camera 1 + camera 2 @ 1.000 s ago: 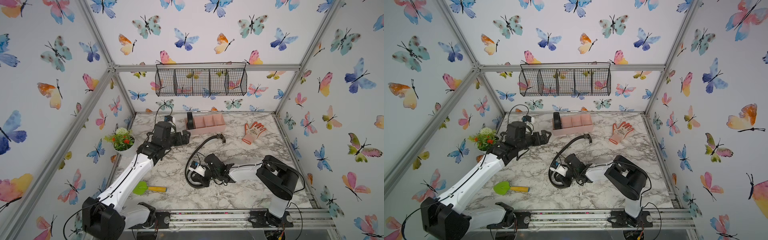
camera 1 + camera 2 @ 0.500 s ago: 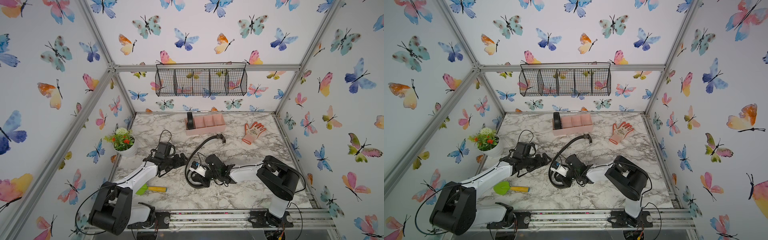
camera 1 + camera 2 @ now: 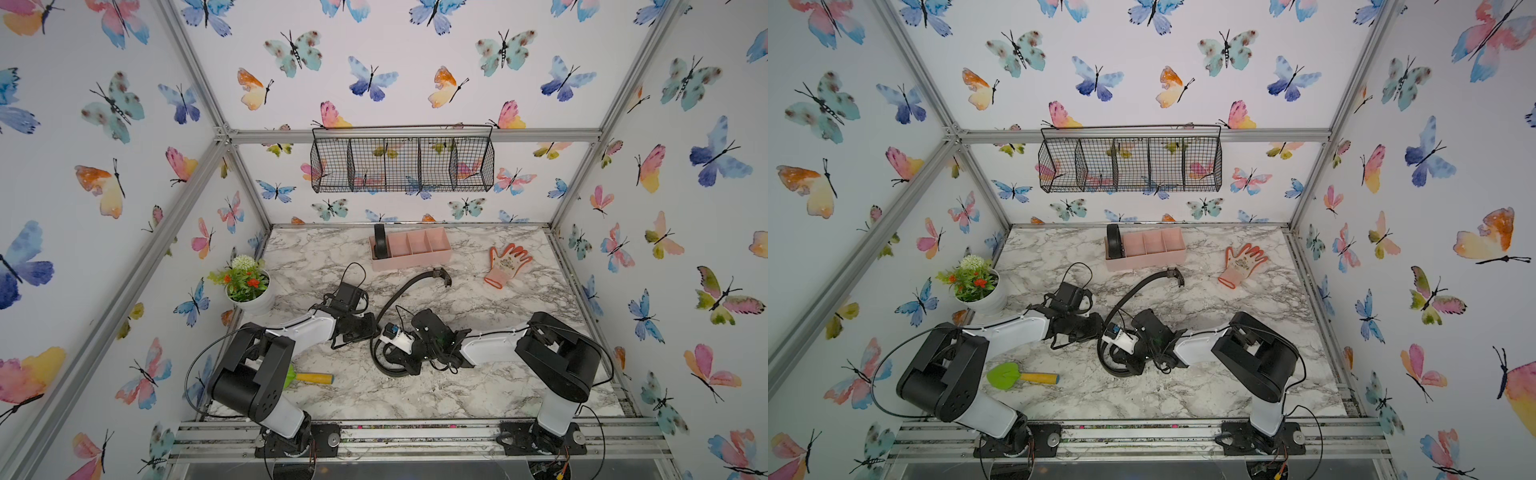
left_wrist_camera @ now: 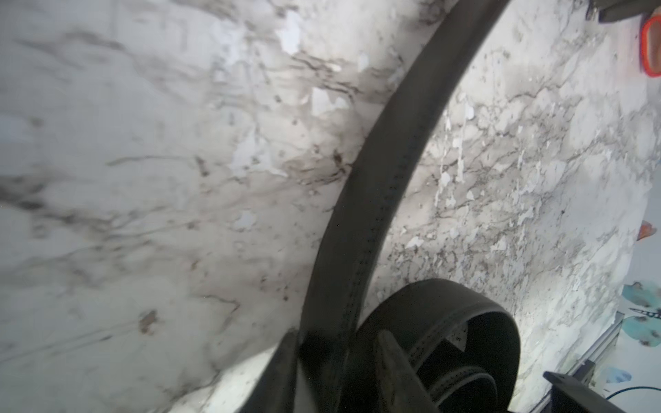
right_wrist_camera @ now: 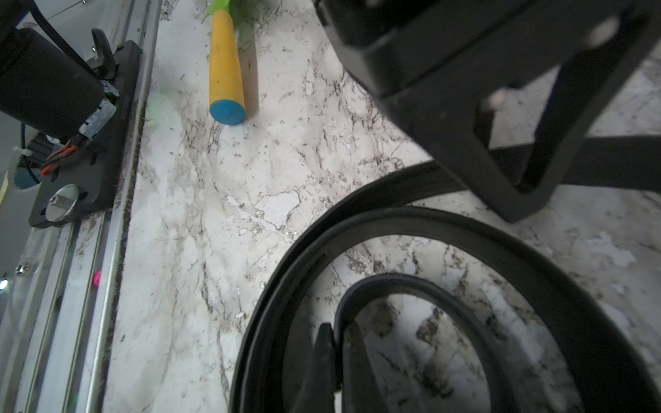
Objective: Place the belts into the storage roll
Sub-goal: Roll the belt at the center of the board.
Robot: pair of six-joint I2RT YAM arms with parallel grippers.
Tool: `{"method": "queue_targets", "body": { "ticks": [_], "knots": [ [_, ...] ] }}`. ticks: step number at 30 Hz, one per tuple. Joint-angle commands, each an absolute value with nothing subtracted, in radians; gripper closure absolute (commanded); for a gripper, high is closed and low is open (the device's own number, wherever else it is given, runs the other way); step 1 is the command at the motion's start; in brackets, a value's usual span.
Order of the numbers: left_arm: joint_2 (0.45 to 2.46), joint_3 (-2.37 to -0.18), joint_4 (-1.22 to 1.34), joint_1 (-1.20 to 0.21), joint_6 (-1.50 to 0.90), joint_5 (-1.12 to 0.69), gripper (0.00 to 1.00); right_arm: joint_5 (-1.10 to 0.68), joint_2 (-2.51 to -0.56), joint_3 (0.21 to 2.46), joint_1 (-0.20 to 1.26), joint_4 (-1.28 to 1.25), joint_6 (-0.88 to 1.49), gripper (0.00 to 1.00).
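Both arms reach low over mid-table and meet at the loose belt (image 3: 398, 291), as I see in both top views. This belt lies on the marble table (image 3: 457, 390). Its near part curls into a loop between the two grippers. From there the strap arcs far and right to the buckle (image 3: 443, 276), which lies near the tray (image 3: 415, 262) but apart from it. The left gripper (image 4: 336, 372) reaches in from the left. In its wrist view the strap runs between the fingers (image 4: 393, 372), which are closing on it just where it leaves the loop. The right gripper (image 5: 338, 364) reaches in from the right, and its fingers (image 5: 322, 361) are pinched on the inner turn of the loop. The stowed belt (image 3: 380, 246), rolled tight, stands on edge in the leftmost compartment of the pink tray, at the far centre of the table. A glove (image 3: 507, 264) lies right of the tray, a potted plant (image 3: 245, 286) stands at the left edge, and a trowel (image 3: 311, 377) lies near left. A wire basket (image 3: 403, 166) hangs on the far wall.
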State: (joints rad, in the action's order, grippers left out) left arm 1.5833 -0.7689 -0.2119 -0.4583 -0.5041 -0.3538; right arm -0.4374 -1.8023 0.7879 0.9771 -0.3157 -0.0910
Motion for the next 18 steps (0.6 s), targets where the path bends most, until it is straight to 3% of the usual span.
{"method": "queue_targets", "body": {
  "ticks": [1, 8, 18],
  "knots": [
    [1.641, -0.812, -0.262, -0.471, -0.445, -0.324, 0.87, -0.405, -1.792, 0.768, 0.988, -0.184, -0.113, 0.97],
    [1.780, -1.057, -0.359, -0.495, -0.340, -0.347, 0.95, -0.397, -1.766, 0.787, 1.042, -0.111, -0.168, 0.97],
    [2.105, -1.567, -0.614, -0.609, -0.244, -0.407, 0.96, -0.395, -1.795, 0.787, 1.062, -0.151, -0.158, 0.97]
  ]
}}
